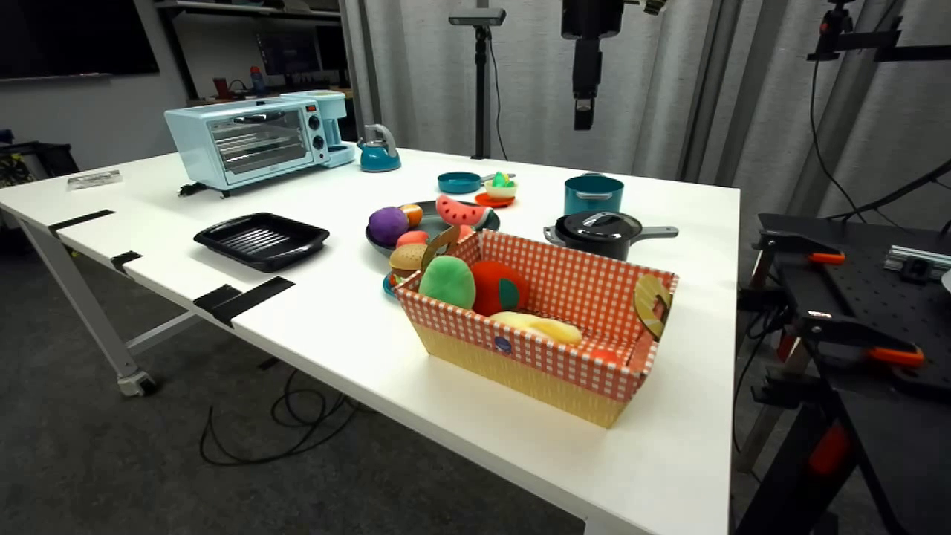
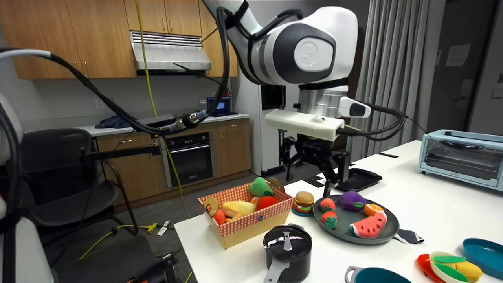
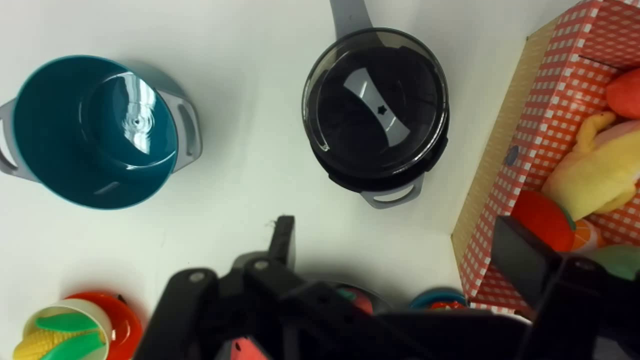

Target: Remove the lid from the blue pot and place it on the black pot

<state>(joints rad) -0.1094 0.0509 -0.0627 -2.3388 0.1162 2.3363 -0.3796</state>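
Wrist view shows the lid (image 3: pixel 376 104) on the black pot (image 3: pixel 357 183), ahead of the wide, empty claw (image 3: pixel 395 227), with the uncovered blue pot (image 3: pixel 95 134) ahead to one side, so swinging forward too low would probably knock the lid askew.

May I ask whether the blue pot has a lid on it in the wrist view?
No, the blue pot is open, its inside in plain sight, and the lid rests on the black pot.
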